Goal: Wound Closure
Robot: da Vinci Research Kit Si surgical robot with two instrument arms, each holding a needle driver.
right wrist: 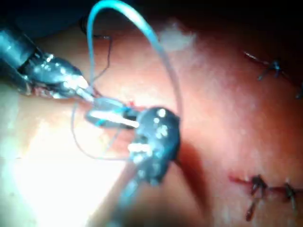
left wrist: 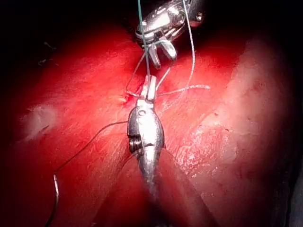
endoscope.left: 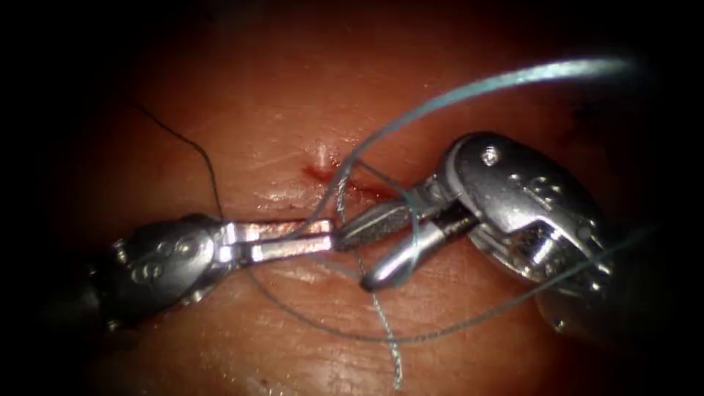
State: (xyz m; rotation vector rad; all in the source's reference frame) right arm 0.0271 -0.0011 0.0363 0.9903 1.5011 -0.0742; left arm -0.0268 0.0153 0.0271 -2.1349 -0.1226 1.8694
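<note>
- Thread (endoscope.left: 381, 339): a pale loop lies nearest on the tissue (endoscope.left: 279, 95), passing under the left tool and over the right.
- Left tool (endoscope.left: 331, 238): jaws nearly closed, pinching thread just below the cut (endoscope.left: 334, 176).
- Right tool (endoscope.left: 359, 253): jaws parted and empty, thread wound around them.
- Needle (left wrist: 56, 201): lies free on the tissue, well apart from both tools.
- Earlier stitches (right wrist: 258, 185): farther along the tissue.

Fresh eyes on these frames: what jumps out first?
The two tools meeting tip to tip over the tissue, just below the small red cut: the left hand shut on the thread, the right hand open with thread draped across it. Next, the curved needle lying loose on the tissue, away from both tools.
</note>
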